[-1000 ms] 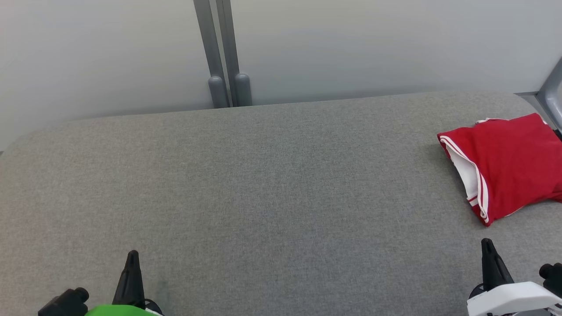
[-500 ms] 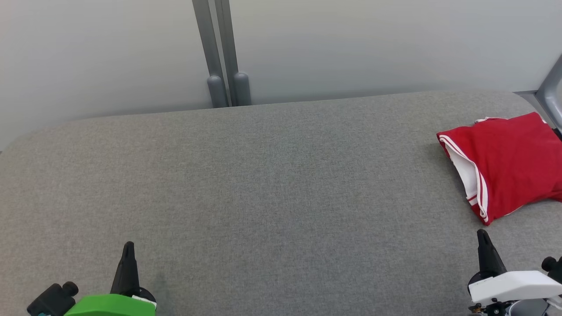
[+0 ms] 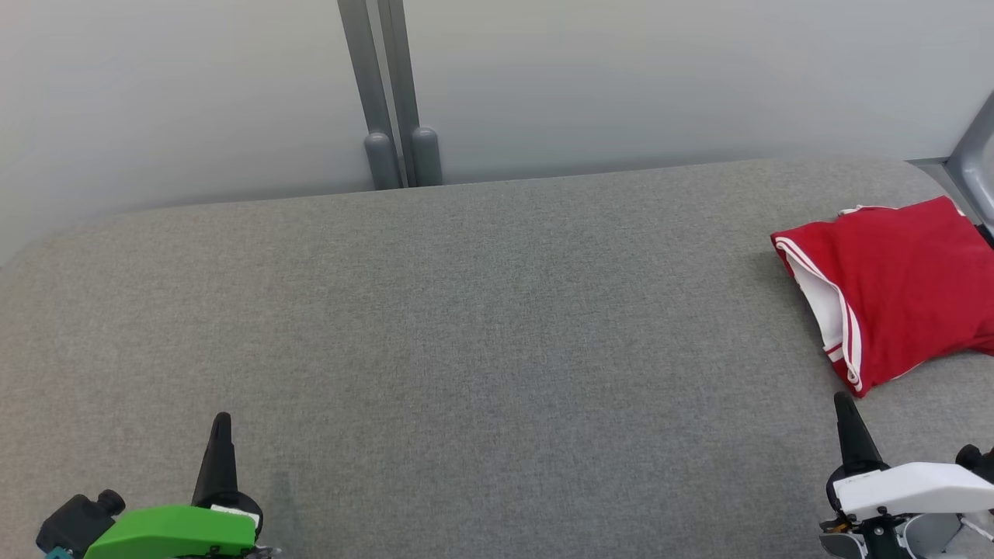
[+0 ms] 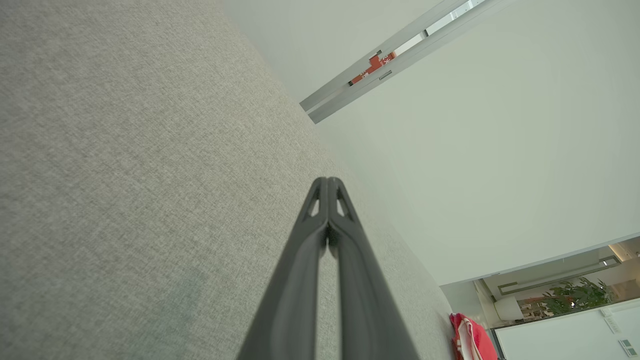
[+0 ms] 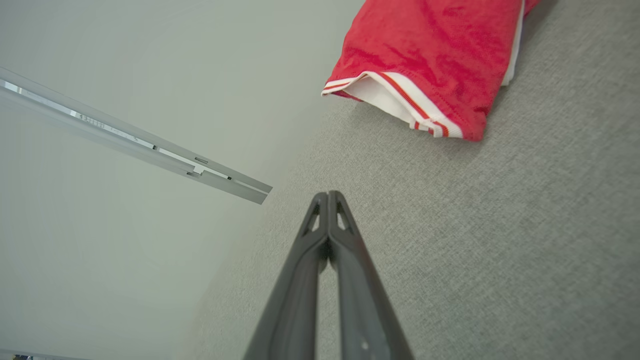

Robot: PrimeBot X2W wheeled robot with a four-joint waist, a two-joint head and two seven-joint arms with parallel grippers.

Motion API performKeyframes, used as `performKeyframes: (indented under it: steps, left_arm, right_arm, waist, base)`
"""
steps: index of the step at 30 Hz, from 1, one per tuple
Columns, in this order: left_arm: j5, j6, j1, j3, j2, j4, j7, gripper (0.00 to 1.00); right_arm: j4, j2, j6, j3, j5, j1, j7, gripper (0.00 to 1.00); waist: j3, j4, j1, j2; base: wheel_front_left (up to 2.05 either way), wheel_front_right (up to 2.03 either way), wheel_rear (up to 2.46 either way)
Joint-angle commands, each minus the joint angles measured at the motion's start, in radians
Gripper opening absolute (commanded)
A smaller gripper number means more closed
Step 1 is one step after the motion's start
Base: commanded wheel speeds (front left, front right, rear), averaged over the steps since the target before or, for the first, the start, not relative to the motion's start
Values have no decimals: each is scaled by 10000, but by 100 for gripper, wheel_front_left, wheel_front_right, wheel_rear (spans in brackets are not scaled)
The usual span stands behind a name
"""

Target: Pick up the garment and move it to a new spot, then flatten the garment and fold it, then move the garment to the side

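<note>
A grey woven fabric surface with rounded far corners spans the head view from edge to edge, and a plain pale wall stands behind it. Left of centre on the far side, two slim grey posts rise side by side against that wall, each ending in a rounded cap at its foot. At the far right edge, part of a grey frame slants in. The left wrist view shows a leafy plant in a room past the end of the wall. By count there is one garment, two posts and two grippers. The left gripper sits at the lower left of the head view under a green housing. Its two dark fingers point up the view over bare fabric and are pressed together to the tip, with nothing between them. Whether the fingers touch the cloth cannot be told. The garment lies well apart from this gripper, at the far right end of the surface near the frame. It is red with white stripes along its hems, folded into a compact bundle, and the right edge of the head view cuts it off. White fabric shows at the open end that faces left. The right gripper sits at the lower right under a white housing. Its fingers are likewise closed tip to tip and hold nothing. They point up the view and end just short of the garment's near corner, apart from it.
</note>
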Motion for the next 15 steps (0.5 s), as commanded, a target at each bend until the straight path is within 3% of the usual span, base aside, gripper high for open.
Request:
performKeyframes:
  steps: [1,15]
  left_arm:
    - [-271,-50,-282,56,88,-66,62,0]
    - [-1784,-65,-552,197,96,-40,467,0]
  right_arm:
    - [-58,-36,7,-2,318,-235,78,0]
    - [13,5,6,28,1937,-556,479,0]
  waist:
    - [2,-3,0,0]
    - [22,-33,0,0]
  base:
    - [0,0,0]
    - [0,0,0]
